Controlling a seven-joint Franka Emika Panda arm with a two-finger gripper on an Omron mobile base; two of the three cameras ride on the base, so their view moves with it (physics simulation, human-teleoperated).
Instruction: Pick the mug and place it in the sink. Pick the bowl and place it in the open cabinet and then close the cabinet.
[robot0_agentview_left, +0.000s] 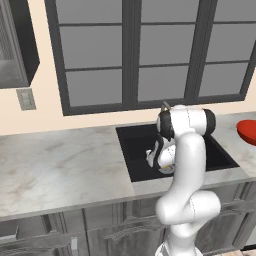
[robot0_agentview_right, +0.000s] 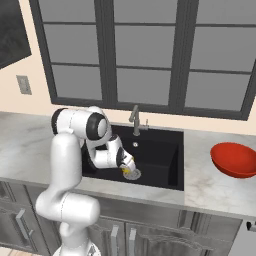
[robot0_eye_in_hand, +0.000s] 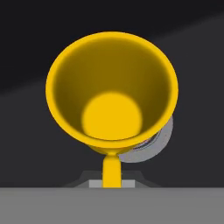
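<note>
The small yellow mug looks smooth and softly glossy, perhaps glazed ceramic. The black rectangular sink basin is matt, with a round silver metal drain and a grey metal faucet. The red round bowl is glossy. The pale marble-veined countertop looks polished.

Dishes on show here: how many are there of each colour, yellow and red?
Yellow: 1, the mug, held by the gripper over the sink.
Red: 1, the bowl on the counter to the right of the sink.
Total: 2
</note>
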